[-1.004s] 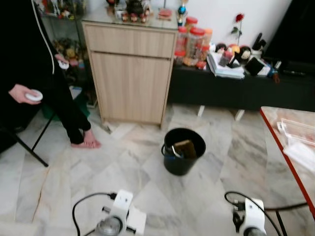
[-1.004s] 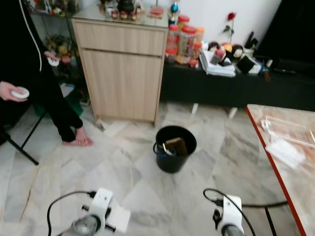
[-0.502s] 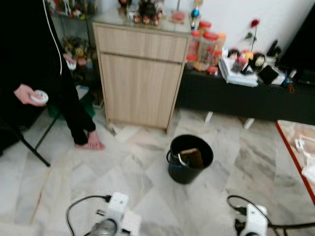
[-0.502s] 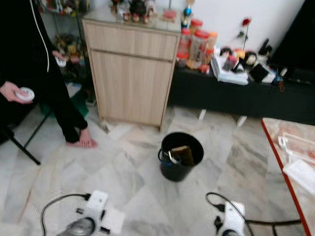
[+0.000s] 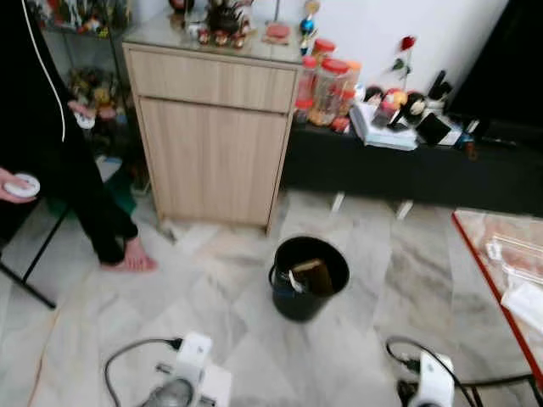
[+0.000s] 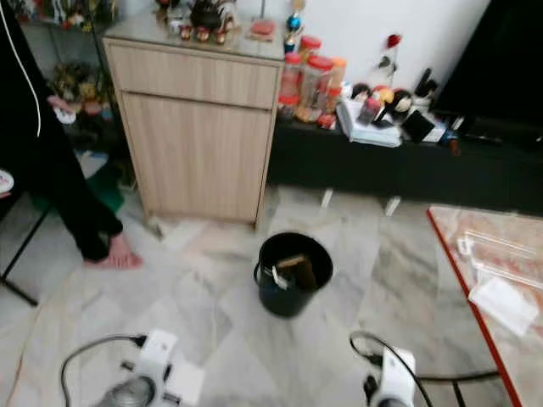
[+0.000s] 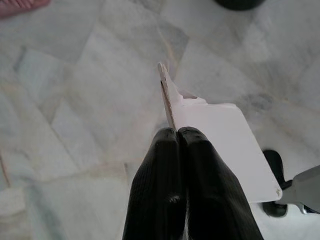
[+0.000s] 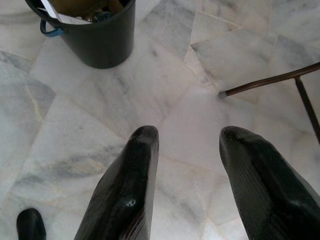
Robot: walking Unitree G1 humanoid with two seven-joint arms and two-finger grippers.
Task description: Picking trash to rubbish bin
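A black bucket-style rubbish bin (image 5: 309, 277) with a blue handle stands on the marble floor in front of me, with a brown box and paper inside. My left gripper (image 7: 178, 135) is shut on a flat white card (image 7: 217, 145), held low above the floor at the near left. The card (image 5: 214, 383) also shows by my left wrist. My right gripper (image 8: 187, 137) hangs open and empty over bare tiles, with the bin (image 8: 87, 30) just ahead of it.
A wooden cabinet (image 5: 212, 136) stands behind the bin, beside a low black shelf (image 5: 407, 165) crowded with jars and books. A person in black (image 5: 51, 161) sits at the left, one foot (image 5: 127, 261) on the floor. A red-edged table (image 5: 505, 271) is at the right.
The camera has shifted, so the whole scene sits differently in frame; the bin appears a little nearer the centre. Both arms stay low at the bottom edge, the left still holding the card.
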